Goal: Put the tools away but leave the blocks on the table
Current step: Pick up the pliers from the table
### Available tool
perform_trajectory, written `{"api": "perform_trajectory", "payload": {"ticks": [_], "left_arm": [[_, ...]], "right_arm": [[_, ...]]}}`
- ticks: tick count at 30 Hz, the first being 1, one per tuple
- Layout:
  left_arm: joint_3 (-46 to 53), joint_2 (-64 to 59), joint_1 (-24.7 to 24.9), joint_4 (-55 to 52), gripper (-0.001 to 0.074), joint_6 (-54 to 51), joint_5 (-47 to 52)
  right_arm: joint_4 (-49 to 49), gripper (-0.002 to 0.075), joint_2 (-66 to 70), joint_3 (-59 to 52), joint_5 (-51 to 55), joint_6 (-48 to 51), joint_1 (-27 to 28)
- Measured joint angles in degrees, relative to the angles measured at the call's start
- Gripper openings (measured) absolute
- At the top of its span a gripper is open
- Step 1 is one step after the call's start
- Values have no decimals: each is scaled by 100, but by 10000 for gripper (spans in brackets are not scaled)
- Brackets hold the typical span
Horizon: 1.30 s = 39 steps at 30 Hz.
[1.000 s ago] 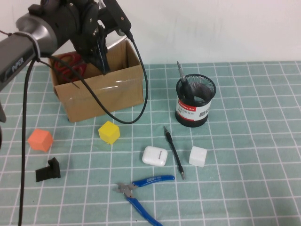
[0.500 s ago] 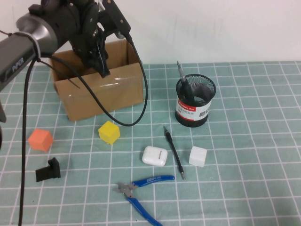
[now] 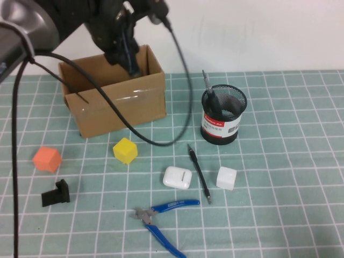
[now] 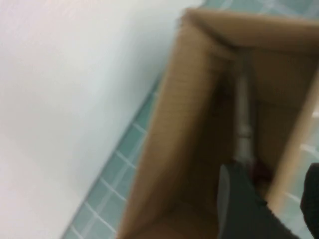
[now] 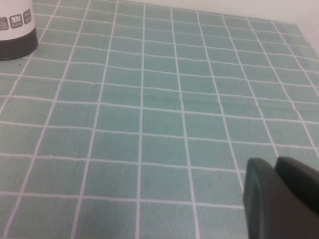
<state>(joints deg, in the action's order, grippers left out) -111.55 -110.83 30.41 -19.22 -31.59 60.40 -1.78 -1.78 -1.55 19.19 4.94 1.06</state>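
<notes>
Left hand [image 3: 131,56] over box [image 3: 115,107] — right hand [image 5: 281,199] parked.

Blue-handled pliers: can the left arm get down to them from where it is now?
Probably yes. The left end effector hangs over the cardboard box, and the blue-handled pliers lie flat in the open, apart from the earbud case and black pen tool. The right end effector is parked aside.

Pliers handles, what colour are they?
Blue, seen best in the high view: pliers.
</notes>
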Motion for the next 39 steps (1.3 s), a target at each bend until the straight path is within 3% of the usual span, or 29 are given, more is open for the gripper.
{"api": "perform_trajectory", "payload": {"ticks": [7,12,15,22,26,30,39], "left_arm": [[141,390,564,660,246,4,945],[1229,775,984,949,246,-123,998],[2077,1080,1230,1171,246,-588,998],[3979,1733,1303,2146,249,-2132,610],[4675,1748,1318,2343,302,-3017,90],[4816,1585,1317,2400,391,-3711,-272],[4821,769,1317,2526,417,-4635,-813]], "right_arm": [[0,-6,0,0,0,0,0],[0,-6,0,0,0,0,0],[0,-6,0,0,0,0,0],[0,-6,0,0,0,0,0],[0,-6,0,0,0,0,0],[0,-6,0,0,0,0,0],[0,-6,0,0,0,0,0]]}}
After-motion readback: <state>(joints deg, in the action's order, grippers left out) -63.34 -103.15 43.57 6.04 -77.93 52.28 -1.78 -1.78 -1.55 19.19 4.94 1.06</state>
